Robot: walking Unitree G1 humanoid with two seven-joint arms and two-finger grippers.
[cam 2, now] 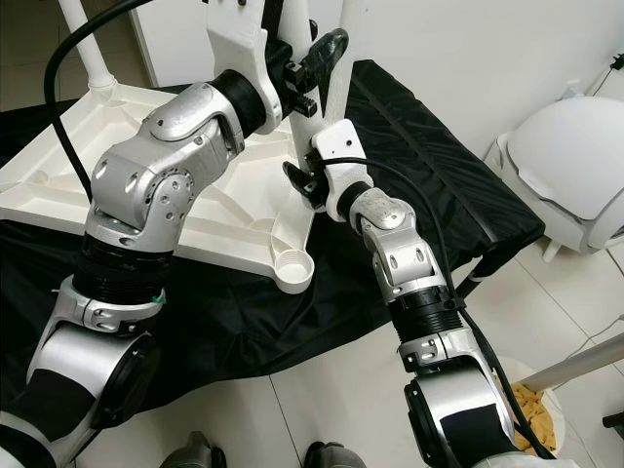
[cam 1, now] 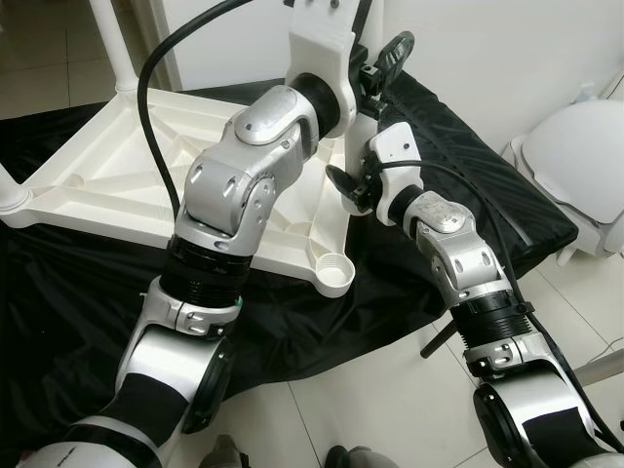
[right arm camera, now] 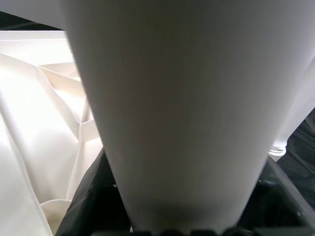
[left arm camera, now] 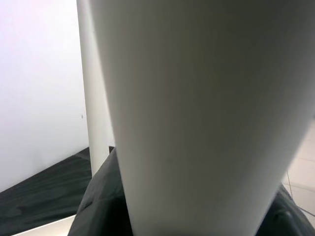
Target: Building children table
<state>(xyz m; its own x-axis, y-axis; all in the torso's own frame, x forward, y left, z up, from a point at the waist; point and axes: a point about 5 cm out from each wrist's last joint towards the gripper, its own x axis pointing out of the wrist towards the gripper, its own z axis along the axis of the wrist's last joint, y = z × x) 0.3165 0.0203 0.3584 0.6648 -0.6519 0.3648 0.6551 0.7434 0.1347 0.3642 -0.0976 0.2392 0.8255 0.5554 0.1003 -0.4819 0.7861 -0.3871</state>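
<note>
Left gripper (cam 2: 317, 58): black fingers clamped on the upright white table leg (cam 2: 307, 122), high on the leg.
Right gripper (cam 2: 304, 180): fingers closed around the same table leg, lower down, just above the tabletop.
Left arm: silver, bent at the elbow, reaching forward and up across the tabletop.
Right arm: silver, raised from lower right, wrist turned toward the leg.
Tabletop (cam 1: 117, 175): white plastic, upside down, ribbed underside showing (empty round leg socket (cam 1: 334, 270) at the near corner).
Black cloth (cam 1: 88, 302): spread over a raised work table under the tabletop.
Other legs (cam 1: 112, 44): already standing at the far corners.
Writing: none readable.
</note>
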